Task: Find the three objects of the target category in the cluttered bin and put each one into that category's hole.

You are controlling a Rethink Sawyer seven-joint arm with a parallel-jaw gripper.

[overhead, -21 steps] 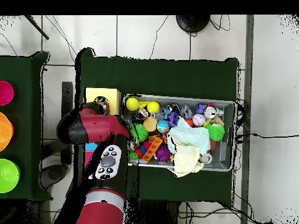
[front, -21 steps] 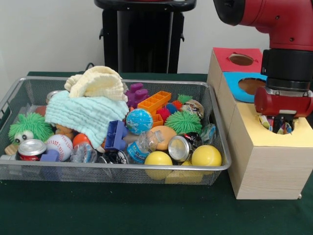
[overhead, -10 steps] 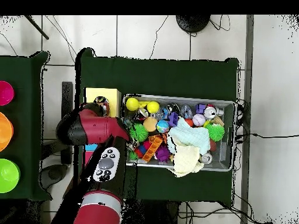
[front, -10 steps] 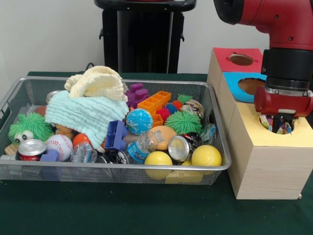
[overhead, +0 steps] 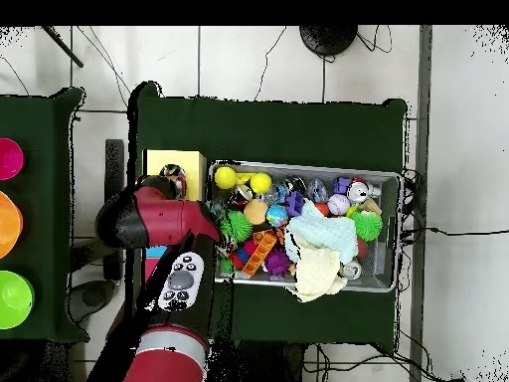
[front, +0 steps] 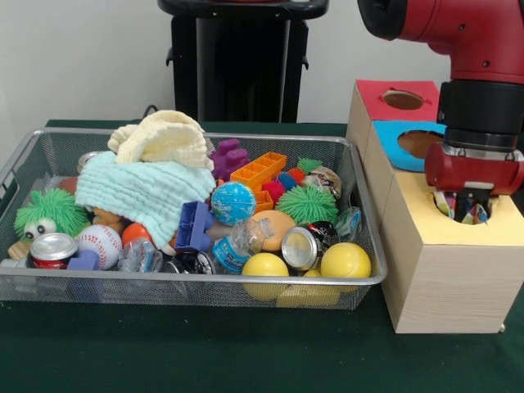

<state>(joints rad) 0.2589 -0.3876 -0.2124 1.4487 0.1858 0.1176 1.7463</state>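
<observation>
End effector (front: 468, 209) hangs over the yellow-topped section of the wooden sorting box (front: 446, 278), tips down inside the yellow hole (front: 458, 211). Something multicoloured shows between or just below the tips; whether it is gripped or let go, cannot tell. Object too hidden to name.

Landmark: wire mesh bin (front: 33, 282), on the green surface (front: 205, 352), just beside the box. Judged next targets lie bin-ward of the end effector, across the bin's box-side rim. Nearest that rim: two yellow balls (front: 345, 260), an opened tin can (front: 300, 248), a green spiky ball (front: 306, 204). Further in: a globe ball (front: 232, 202), orange building block (front: 258, 171). Far end: mint and cream cloths (front: 135, 190), baseball (front: 99, 246), fuzzy green toy (front: 51, 213).

Which category the yellow hole takes is not shown. Blue hole (front: 419, 143) and red hole (front: 403, 99) lie beyond, empty to view.
</observation>
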